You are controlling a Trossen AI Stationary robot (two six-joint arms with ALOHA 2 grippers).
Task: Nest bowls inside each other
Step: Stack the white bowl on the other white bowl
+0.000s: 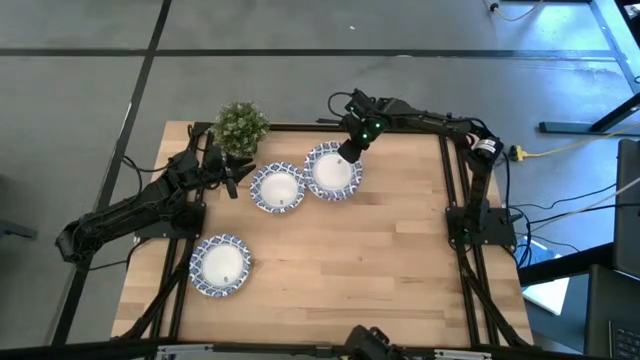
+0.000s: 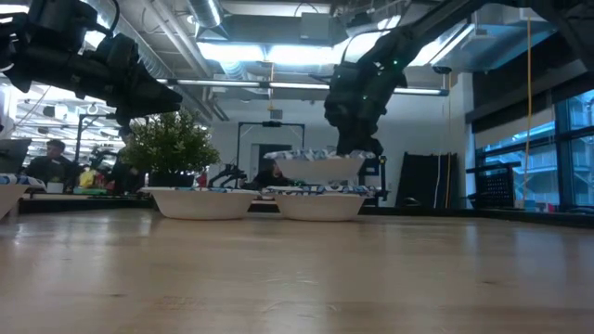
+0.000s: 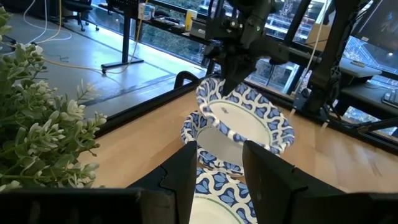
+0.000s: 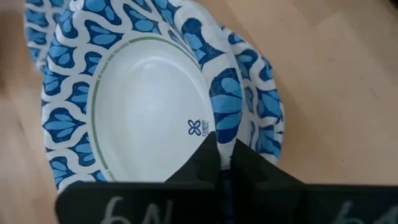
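While the left gripper (image 1: pixel 232 172) waits fingers spread, the right gripper's (image 1: pixel 349 150) fingers pinch a raised bowl's (image 1: pixel 333 172) rim.

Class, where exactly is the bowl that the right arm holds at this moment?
In the high view the held bowl hangs at the table's far middle, pinched at its rim by the right gripper, above a resting bowl and right of another bowl.

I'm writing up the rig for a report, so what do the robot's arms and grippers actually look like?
Both arms are dark, jointed links with cables running along them. The right arm shows a small green light near its wrist, above the right gripper. The left gripper has two flat, dark, angular fingers. The right gripper's housing carries faint pale handwritten marks in its own wrist view.
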